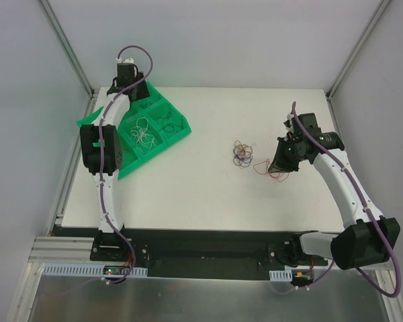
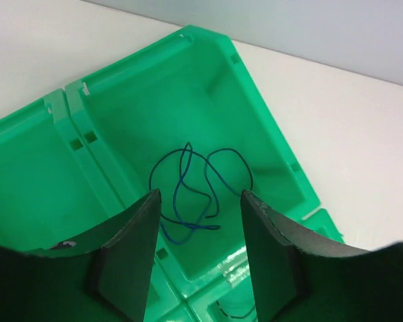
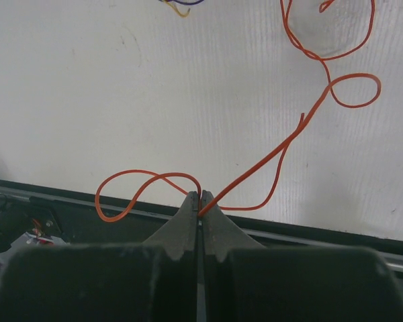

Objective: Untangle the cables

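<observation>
left pincer (image 2: 198, 196) hangs over one bin of the tray (image 2: 121, 77), jaws apart, gripping nothing; a blue wire (image 2: 188, 181) lies loose in that bin. white wires (image 1: 142, 131) sit in another bin. right of the tray, well apart on the desk (image 1: 188, 194), lies a mixed clump (image 1: 242, 154). farther right of the tray, the right pincer (image 3: 201, 201) is clamped on a red wire (image 3: 242, 178).

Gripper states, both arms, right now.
Left gripper: open, empty, over the blue wire lying in the green tray.
Right gripper: shut on the orange wire.
</observation>
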### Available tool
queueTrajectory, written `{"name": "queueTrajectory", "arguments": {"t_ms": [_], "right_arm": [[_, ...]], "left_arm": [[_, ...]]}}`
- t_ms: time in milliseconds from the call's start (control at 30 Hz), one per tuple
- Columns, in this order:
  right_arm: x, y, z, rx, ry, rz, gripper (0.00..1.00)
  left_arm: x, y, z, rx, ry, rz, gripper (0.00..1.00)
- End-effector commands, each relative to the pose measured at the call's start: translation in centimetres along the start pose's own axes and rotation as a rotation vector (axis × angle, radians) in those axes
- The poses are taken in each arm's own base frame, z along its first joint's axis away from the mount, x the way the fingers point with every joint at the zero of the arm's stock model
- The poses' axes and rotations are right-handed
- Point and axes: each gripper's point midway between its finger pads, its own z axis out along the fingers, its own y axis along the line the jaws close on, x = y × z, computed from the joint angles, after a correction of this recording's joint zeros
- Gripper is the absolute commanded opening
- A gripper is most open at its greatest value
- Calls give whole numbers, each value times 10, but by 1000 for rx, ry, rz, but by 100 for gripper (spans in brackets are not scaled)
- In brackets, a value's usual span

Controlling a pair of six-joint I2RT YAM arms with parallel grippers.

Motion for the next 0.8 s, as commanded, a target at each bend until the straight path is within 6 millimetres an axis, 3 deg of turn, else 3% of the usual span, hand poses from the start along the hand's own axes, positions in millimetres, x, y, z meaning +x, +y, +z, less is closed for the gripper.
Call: {"name": "queueTrajectory", "arguments": {"t_ms": [0,67,200,400,433,467,500,633,767], "right_arm": [[-8,15,-24,-45,-13,-10,0],[-10,23,-27,-76,-34,-13,0],[-12,52,-27,-131,-82,-117,0],[9,157,-55,-399,-120,-345,0],[12,171,-60,-435,-128,-383,0],[18,185,-61,-475,-118,-423,0],[24,198,-63,-520,-109,-454,0],[48,230,-43,-628,24,-464,0],[64,237,2,-599,187,-399,0]], "left_arm": [[-75,-19,-78,54,-159,-35,54],[-77,-22,-105,72,-170,-34,57],[-48,-40,-153,180,-115,-48,61],[19,-61,-238,324,-46,-61,61],[26,-61,-259,330,-67,-55,59],[48,-55,-266,305,-47,-56,58],[57,-55,-280,299,-61,-39,57],[99,-50,-316,289,-33,25,58],[118,-51,-348,327,-21,37,60]]}}
